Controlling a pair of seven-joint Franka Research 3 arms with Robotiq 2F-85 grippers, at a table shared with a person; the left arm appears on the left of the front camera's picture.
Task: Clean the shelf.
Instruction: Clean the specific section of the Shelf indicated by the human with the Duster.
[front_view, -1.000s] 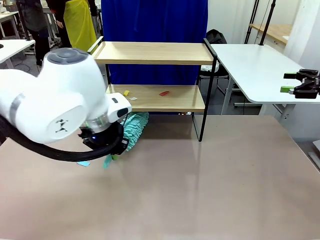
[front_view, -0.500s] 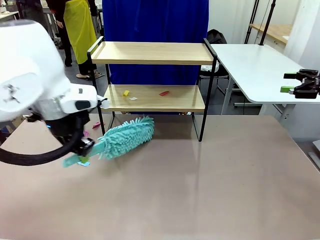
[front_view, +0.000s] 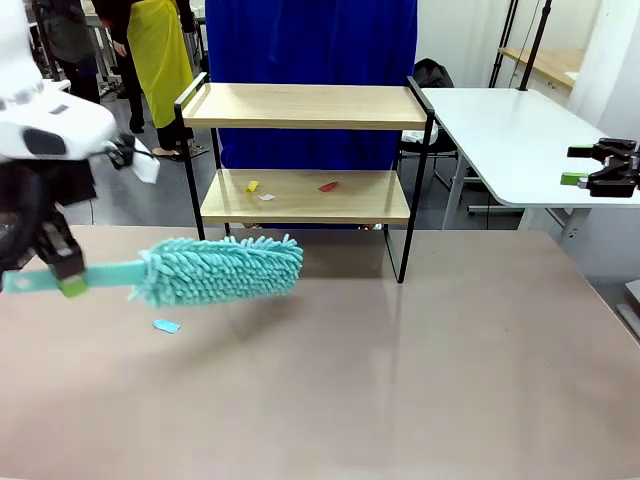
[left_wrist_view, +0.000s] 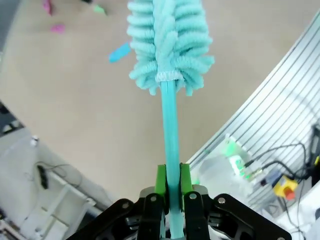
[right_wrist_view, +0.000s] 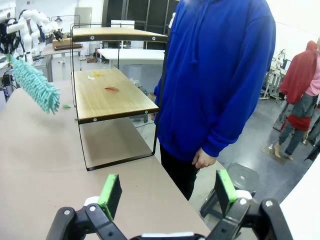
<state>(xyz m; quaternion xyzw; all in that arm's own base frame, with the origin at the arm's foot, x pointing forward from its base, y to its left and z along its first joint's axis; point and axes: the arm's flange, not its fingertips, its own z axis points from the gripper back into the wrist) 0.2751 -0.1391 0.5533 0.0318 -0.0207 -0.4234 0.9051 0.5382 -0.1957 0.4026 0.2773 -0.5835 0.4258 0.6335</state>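
Note:
The shelf (front_view: 305, 105) stands at the table's far side, with two wooden boards in a black frame. A yellow scrap (front_view: 252, 186), a white scrap (front_view: 265, 197) and a red scrap (front_view: 328, 186) lie on its lower board. My left gripper (front_view: 62, 275) is shut on the handle of a teal fluffy duster (front_view: 220, 270), held level above the table, left of the shelf. The left wrist view shows the green pads (left_wrist_view: 160, 177) clamped on the handle, with the duster (left_wrist_view: 167, 40) head beyond them. My right gripper (front_view: 575, 165) hangs open at the far right, and in its own view the right gripper (right_wrist_view: 167, 192) holds nothing.
A blue scrap (front_view: 166, 325) lies on the table under the duster. Pink scraps (left_wrist_view: 57, 28) and a green scrap (left_wrist_view: 99, 9) lie farther off. A person in a blue hoodie (right_wrist_view: 220, 75) stands behind the shelf (right_wrist_view: 107, 95). A white table (front_view: 500, 130) stands at the right.
My left arm has swung left and up, lifting the duster off the table from a tilt to level. The right gripper has stayed still.

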